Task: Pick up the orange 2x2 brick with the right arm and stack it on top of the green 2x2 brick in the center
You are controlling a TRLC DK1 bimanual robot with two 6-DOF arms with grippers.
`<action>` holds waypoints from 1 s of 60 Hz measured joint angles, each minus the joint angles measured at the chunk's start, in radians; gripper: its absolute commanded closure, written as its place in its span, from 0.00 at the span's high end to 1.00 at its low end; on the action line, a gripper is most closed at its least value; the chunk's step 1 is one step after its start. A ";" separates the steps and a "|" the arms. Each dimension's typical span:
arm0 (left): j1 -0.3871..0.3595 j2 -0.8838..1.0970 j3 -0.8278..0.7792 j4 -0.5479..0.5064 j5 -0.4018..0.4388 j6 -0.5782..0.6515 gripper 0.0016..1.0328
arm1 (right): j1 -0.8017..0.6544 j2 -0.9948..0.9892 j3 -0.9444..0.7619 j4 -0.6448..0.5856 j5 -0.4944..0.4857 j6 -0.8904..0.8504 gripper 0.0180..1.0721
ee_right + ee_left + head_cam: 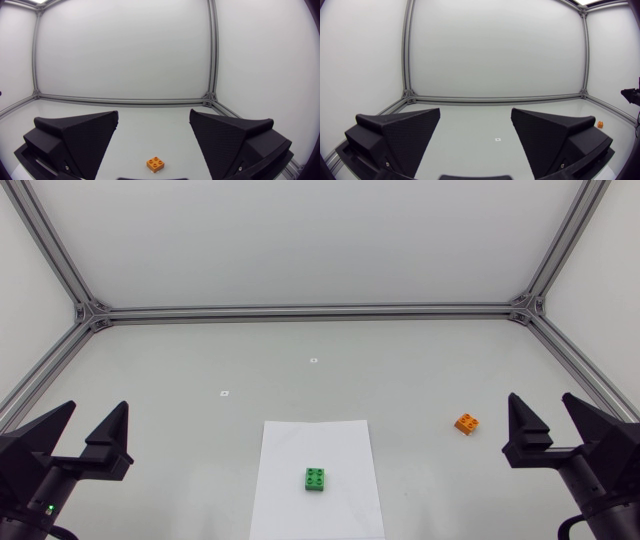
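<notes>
Only overhead, the green brick (pixel 315 479)

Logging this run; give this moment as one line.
right gripper open, empty | left gripper open, empty | orange brick on table, ungrasped | green brick on paper, nothing stacked

**Surfaces and finishes**

Table (pixel 300 370): smooth, pale, faint sheen.
Sheet of paper (pixel 345 445): white, matt, lying flat.
Green brick (pixel 316 479) and orange brick (pixel 156 163): moulded plastic, slightly glossy, studded tops.
Frame rails (pixel 310 311): grooved silver metal, satin finish.
Left gripper (pixel 475 114) and right gripper (pixel 153 114): matt black. Inner faces finely pebbled, outer shells smooth, plastic by the look.
</notes>
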 measured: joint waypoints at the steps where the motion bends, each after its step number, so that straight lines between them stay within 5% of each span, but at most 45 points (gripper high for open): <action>1: 0.000 0.000 0.000 0.000 0.000 0.000 0.96 | 0.000 0.000 0.000 0.000 0.000 0.000 0.96; 25: 0.000 0.000 0.000 0.000 0.000 0.000 0.96 | -0.005 0.045 0.134 0.000 0.011 -0.001 0.96; 43: 0.000 0.000 0.000 0.000 0.000 0.000 0.96 | -0.006 0.408 0.374 -0.038 0.010 -0.001 0.96; 60: 0.000 0.000 0.000 0.000 0.000 0.000 0.96 | -0.013 0.713 0.605 -0.195 -0.005 -0.004 0.96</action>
